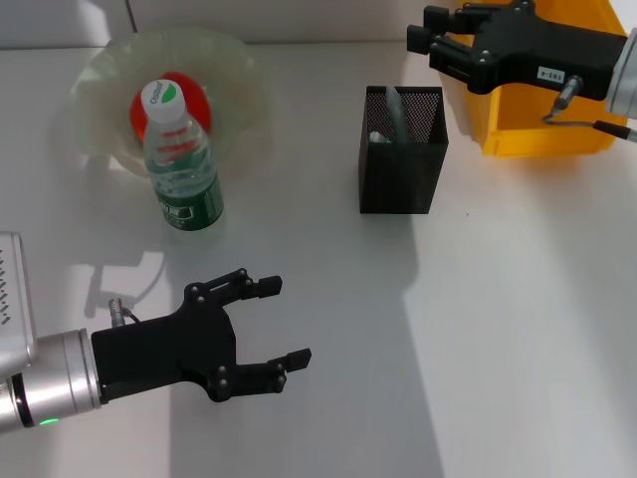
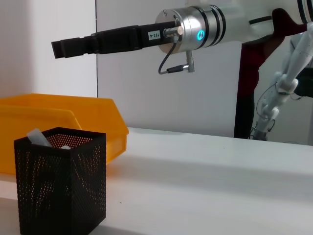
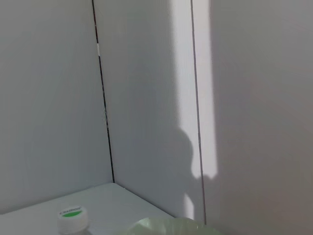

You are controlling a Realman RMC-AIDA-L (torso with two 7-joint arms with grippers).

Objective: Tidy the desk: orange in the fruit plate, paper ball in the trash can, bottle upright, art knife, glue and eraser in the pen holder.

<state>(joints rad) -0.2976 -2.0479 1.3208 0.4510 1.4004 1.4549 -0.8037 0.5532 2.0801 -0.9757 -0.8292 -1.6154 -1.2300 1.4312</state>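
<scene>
Head view, clock directions taken from the table centre. The bottle [image 1: 182,159] stands upright, long axis vertical, cap toward the camera, at about ten o'clock, touching the near rim of the fruit plate [image 1: 231,62]. The orange [image 1: 187,97] lies inside the plate, partly hidden behind the bottle's cap. The pen holder [image 1: 402,164] stands upright above and right of centre, toward one o'clock, open mouth up; a pale slender item [image 1: 396,112] leans inside it, its tip toward twelve o'clock, though what it is cannot be told. The trash can [image 1: 540,118] sits at about two o'clock against the far right edge, just beside the holder in the left wrist view.

The left gripper [image 1: 287,321] hovers at about seven o'clock, fingers spread wide and holding nothing, pointing toward three o'clock; the bottle lies at its eleven o'clock, apart from it. The right gripper [image 1: 430,40] hangs over the trash can's left rim, pointing toward nine o'clock; whether its fingers are parted cannot be told. Bare white table [image 1: 518,329] extends from centre to the lower right corner.
</scene>
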